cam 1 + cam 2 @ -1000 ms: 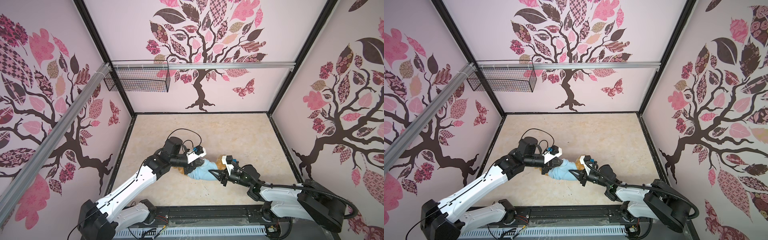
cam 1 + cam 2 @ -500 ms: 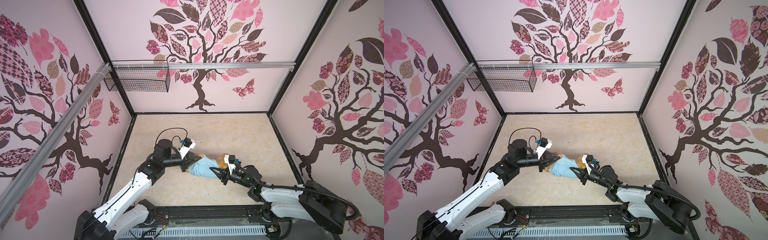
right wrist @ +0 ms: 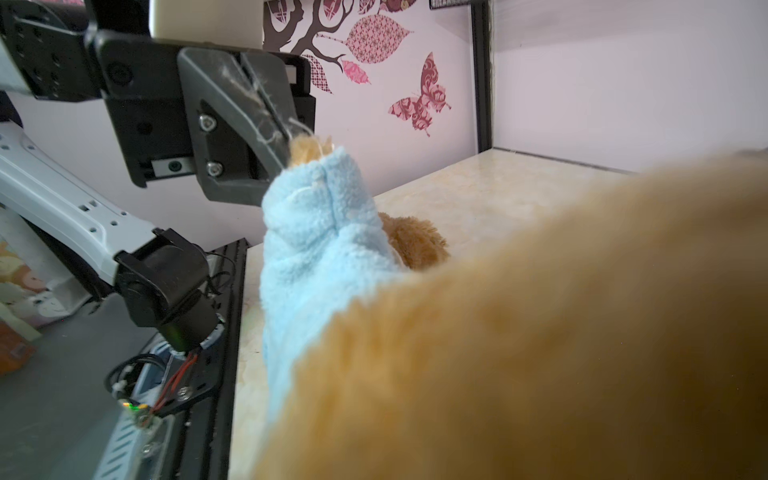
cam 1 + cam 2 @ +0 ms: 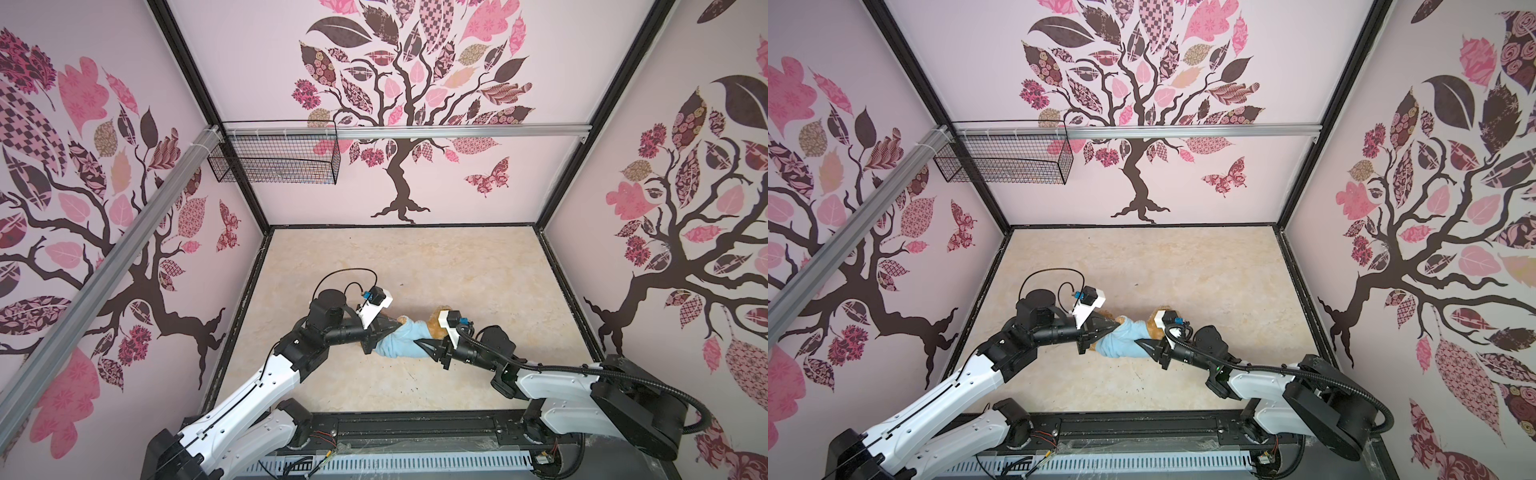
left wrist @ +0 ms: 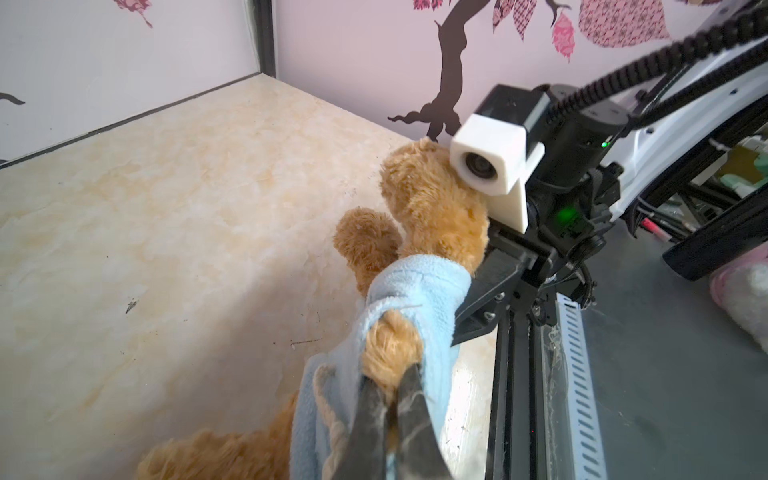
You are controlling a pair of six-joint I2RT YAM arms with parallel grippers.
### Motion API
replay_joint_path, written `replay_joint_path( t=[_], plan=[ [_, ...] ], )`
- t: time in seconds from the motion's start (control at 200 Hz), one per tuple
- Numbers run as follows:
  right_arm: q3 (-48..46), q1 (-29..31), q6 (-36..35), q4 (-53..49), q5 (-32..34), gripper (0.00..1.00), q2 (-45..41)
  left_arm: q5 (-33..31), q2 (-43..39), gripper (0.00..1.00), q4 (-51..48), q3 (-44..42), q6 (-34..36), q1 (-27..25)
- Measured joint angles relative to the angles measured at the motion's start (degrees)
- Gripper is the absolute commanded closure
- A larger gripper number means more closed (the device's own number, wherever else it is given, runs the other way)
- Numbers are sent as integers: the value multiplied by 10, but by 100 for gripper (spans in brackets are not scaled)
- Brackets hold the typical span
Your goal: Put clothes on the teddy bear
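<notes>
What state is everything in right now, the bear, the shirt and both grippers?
teddy bear: between the two grippers, partly dressed, head bare.
shirt: pulled over the bear's body, one paw poking out of a sleeve.
left gripper: fingers shut on that paw.
right gripper: at the shirt's side, grip unclear.

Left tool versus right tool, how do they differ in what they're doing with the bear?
The left tool is shut, pinching a paw of the teddy bear where it pokes out of the blue shirt. The right tool lies against the shirt's body, and whether it grips anything cannot be told. The left tool sits at the paw end, the right tool nearer the bear's head. Both point inward at the bear.
</notes>
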Motion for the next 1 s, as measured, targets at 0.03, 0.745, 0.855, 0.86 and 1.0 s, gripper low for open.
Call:
replay_joint_path(
  t=[0.03, 0.745, 0.855, 0.86, 1.0],
  plan=[
    [0, -1, 1, -1, -4, 49, 3, -1, 5, 100, -5, 0, 11, -1],
    [-19, 2, 7, 107, 31, 100, 50, -42, -73, 100, 118, -97, -213, 47],
    [-19, 2, 5, 120, 30, 100, 61, -46, -86, 100, 137, -115, -257, 47],
    [-19, 2, 5, 120, 30, 100, 61, -46, -87, 100, 137, -115, -257, 47],
    [-19, 5, -11, 114, 18, 100, 61, -33, -105, 90, 89, -115, -209, 48]
  ],
)
